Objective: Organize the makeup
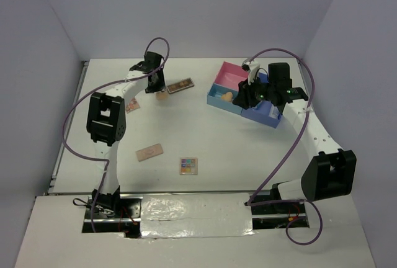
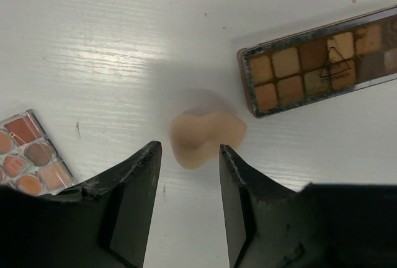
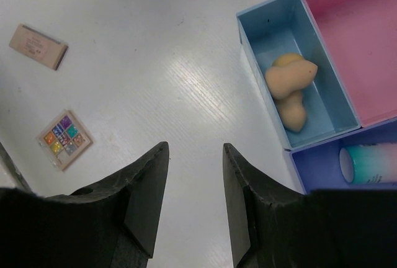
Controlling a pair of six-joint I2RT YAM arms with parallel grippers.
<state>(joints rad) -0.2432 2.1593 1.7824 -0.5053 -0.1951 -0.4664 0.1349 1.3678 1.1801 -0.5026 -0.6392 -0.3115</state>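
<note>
Left gripper (image 2: 189, 150) moderately open, holding nothing; peach sponge (image 2: 208, 133) lies on table (image 2: 93, 44), near end between fingertips, contact unclear; brown palette (image 2: 322, 63) just right of it, slightly farther; warm-toned palette (image 2: 31, 153) to left. Right gripper (image 3: 192, 150) open, empty, over tray (image 3: 251, 54); three sponges (image 3: 290, 75) touching in light-blue compartment; white-and-teal bottle (image 3: 369, 162) in adjoining purple-blue compartment; multicolour palette (image 3: 65, 139) near centre; pink palette (image 3: 38, 46) left of it, apart.
</note>
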